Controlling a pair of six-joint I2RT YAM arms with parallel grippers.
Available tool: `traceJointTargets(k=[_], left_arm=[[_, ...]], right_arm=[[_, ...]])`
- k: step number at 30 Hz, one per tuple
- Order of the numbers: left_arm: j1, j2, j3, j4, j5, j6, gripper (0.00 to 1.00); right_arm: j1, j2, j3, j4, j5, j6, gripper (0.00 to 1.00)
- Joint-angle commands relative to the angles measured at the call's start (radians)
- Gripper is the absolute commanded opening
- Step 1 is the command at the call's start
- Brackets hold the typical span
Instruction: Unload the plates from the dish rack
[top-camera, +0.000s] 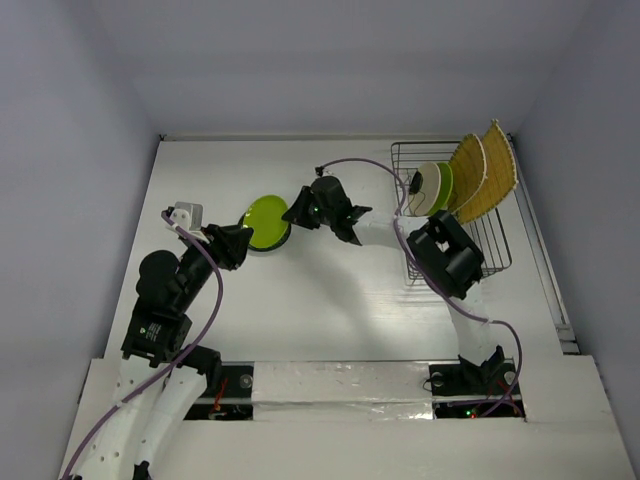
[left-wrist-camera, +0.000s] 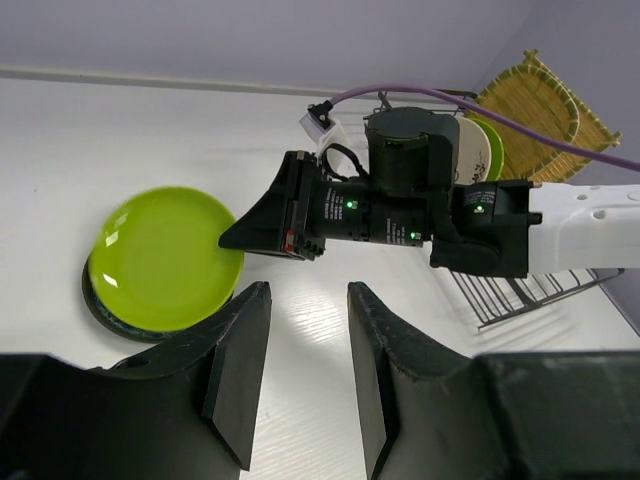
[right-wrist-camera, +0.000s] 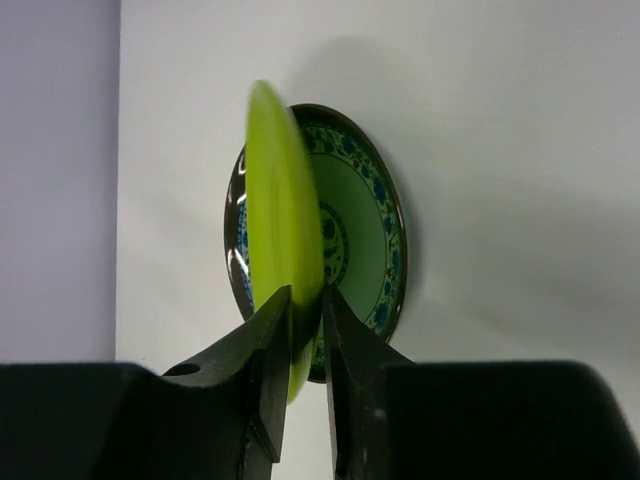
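Note:
My right gripper (top-camera: 291, 214) (right-wrist-camera: 305, 297) is shut on the rim of a lime green plate (top-camera: 267, 220) (right-wrist-camera: 283, 245). It holds the plate tilted just above a teal plate (right-wrist-camera: 360, 240) with a blue pattern and a dark rim, which lies on the table. My left gripper (top-camera: 243, 241) (left-wrist-camera: 308, 292) is open and empty, just left of both plates (left-wrist-camera: 165, 255). The dish rack (top-camera: 490, 250) (left-wrist-camera: 520, 295) stands at the back right. It holds a cream plate (top-camera: 428, 188), a green plate (top-camera: 444, 186) and two straw-yellow plates (top-camera: 482, 172) (left-wrist-camera: 545, 100) upright.
The right arm's forearm (top-camera: 385, 235) (left-wrist-camera: 590, 225) stretches across the table from the rack side, with its elbow (top-camera: 447, 255) over the rack's near corner. A purple cable (top-camera: 360, 165) loops above it. White walls close in the table.

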Motion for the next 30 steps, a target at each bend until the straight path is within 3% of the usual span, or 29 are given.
traceJointTargets(k=[1, 7, 9, 11, 13, 16, 19, 20, 22, 28, 30], left_arm=[[0.004, -0.008, 0.034, 0.051, 0.013, 0.001, 0.34], [0.004, -0.009, 0.034, 0.049, 0.013, 0.001, 0.34], [0.004, -0.011, 0.034, 0.049, 0.013, 0.001, 0.34], [0.004, -0.012, 0.034, 0.049, 0.013, 0.001, 0.34], [0.004, -0.011, 0.034, 0.049, 0.011, 0.001, 0.34], [0.004, -0.011, 0.034, 0.049, 0.013, 0.001, 0.34], [0.004, -0.014, 0.034, 0.048, 0.010, 0.001, 0.34], [0.004, -0.014, 0.034, 0.048, 0.011, 0.001, 0.34], [0.004, -0.014, 0.034, 0.048, 0.011, 0.001, 0.34], [0.004, -0.009, 0.033, 0.052, 0.014, -0.001, 0.34], [0.004, -0.008, 0.033, 0.054, 0.014, -0.001, 0.34]], right_arm=[[0.016, -0.020, 0.048, 0.016, 0.038, -0.005, 0.25], [0.016, -0.066, 0.041, -0.039, 0.072, -0.054, 0.40], [0.016, -0.090, 0.034, -0.053, 0.096, -0.073, 0.41], [0.016, -0.123, 0.017, -0.090, 0.118, -0.116, 0.51], [0.016, -0.175, 0.014, -0.134, 0.203, -0.159, 0.64], [0.016, -0.262, -0.014, -0.214, 0.321, -0.258, 0.67], [0.007, -0.342, -0.066, -0.280, 0.459, -0.315, 0.59], [-0.003, -0.405, -0.081, -0.306, 0.492, -0.353, 0.34], [-0.037, -0.462, -0.110, -0.361, 0.576, -0.386, 0.00], [-0.275, -0.660, -0.238, -0.441, 0.575, -0.513, 0.00], [-0.341, -0.663, -0.251, -0.463, 0.589, -0.538, 0.07]])
